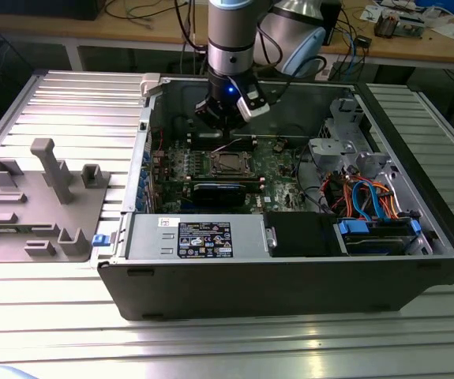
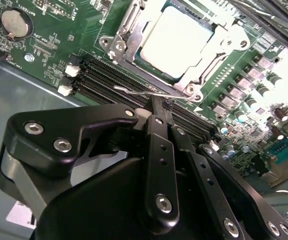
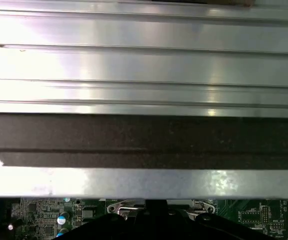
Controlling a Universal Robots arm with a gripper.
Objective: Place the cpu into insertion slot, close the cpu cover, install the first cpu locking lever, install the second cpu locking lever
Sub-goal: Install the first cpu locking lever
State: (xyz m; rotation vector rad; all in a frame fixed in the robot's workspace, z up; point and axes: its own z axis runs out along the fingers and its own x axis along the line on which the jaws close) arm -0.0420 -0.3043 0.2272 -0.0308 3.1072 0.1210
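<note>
1 gripper (image 2: 162, 106), fingers pinched together, touches the thin wire locking lever (image 2: 133, 91) on the far side of the insertion slot (image 1: 228, 163), where the cpu (image 2: 176, 40) sits under the closed cpu cover (image 2: 133, 22). Lever probably stiff, springy, slippery: grip its hooked end.

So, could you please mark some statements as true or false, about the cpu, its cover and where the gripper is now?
1. The cpu lies in the insertion slot. True.
2. The cpu cover stands raised off the cpu. False: it lies flat, framing the cpu.
3. The gripper hangs over the table outside the case. False: it is inside the case, with its tip at the thin locking lever beside the slot.
4. A round coin battery sits on the green board. True.
</note>
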